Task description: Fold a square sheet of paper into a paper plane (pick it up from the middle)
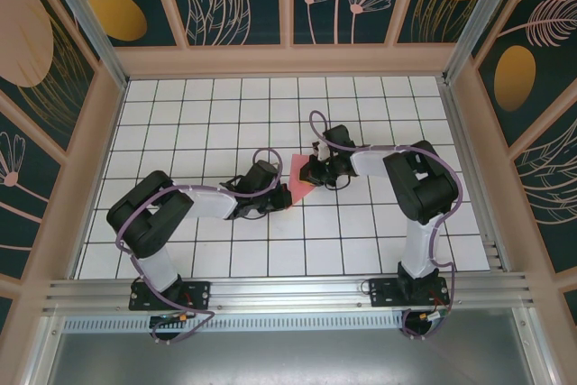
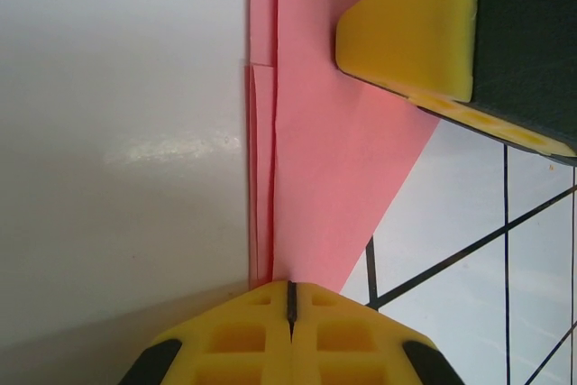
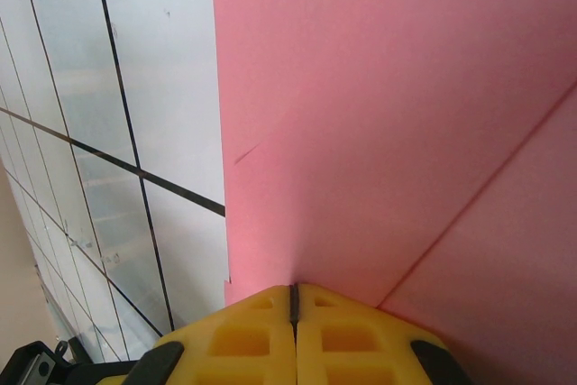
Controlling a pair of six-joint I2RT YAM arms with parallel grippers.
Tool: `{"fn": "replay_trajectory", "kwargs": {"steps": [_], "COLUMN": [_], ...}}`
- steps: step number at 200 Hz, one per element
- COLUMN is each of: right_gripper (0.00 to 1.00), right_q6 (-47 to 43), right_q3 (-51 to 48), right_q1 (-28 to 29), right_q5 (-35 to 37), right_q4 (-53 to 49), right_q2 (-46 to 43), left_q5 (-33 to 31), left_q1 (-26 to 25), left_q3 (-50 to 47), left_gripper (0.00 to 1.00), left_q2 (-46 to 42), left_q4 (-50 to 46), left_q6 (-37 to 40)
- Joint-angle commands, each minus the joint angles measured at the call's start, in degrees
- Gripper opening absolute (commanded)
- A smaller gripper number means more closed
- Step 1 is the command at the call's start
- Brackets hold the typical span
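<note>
Paper, pink and creased into a broad pointed shape, lies on the white gridded table between two robot grippers. The left gripper meets the paper at its near-left end, its yellow jaws pressed together with no gap at the seam. The paper's narrowing end runs right up to the tips, and it cannot be told whether any layer is caught between them. The right gripper meets the paper on its far-right side. Its jaws are likewise pressed together, tips against the pink surface beside a long diagonal crease. Along the paper's left edge, as the left wrist camera sees it, thin folded layers sit in a narrow strip, their edges not quite lined up.

The step in hand looks like firming a fold on the way to the plane, which is not finished: the shape is a wide wedge, not a slim dart. To do it well, one gripper should anchor the paper while the other does the work. Two tips moving at once on so light a thing would likely drag it across the table. Pressure should run along the crease, from the paper's middle outward, light enough not to rumple the thin layers at the edge. The uneven strip suggests squaring those layers before any crease is pressed hard.
</note>
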Motion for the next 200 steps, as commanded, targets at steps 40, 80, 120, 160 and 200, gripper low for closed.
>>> {"fn": "replay_trajectory", "kwargs": {"steps": [40, 80, 120, 160, 200], "right_gripper": [0.06, 0.04, 0.03, 0.02, 0.02], "right_q6": [1.6, 3.0, 3.5, 1.7, -2.0], "right_q3": [-1.9, -6.7, -6.8, -5.3, -3.4], "right_q1": [0.8, 3.7, 6.6, 7.0, 3.9], "right_q5": [2.7, 1.5, 1.7, 2.3, 6.0], "right_q4": [2.8, 5.1, 4.6, 2.3, -0.5], "right_q2": [-5.6, -7.4, -5.2, -2.4, 1.0], "left_q5": [-3.8, -3.9, -4.0, -4.1, -3.6], "left_q1": [-0.3, -0.2, -0.3, -0.3, -0.2], "left_q3": [-0.4, -0.4, -0.8, -0.6, -1.2], "left_gripper": [0.00, 0.00, 0.00, 0.00, 0.00], "left_q2": [0.8, 1.1, 0.6, 0.5, 0.3], "left_q4": [-5.9, -5.9, -6.0, -6.7, -7.7], "left_q6": [-0.4, -0.6, -1.0, -0.9, -1.2]}}
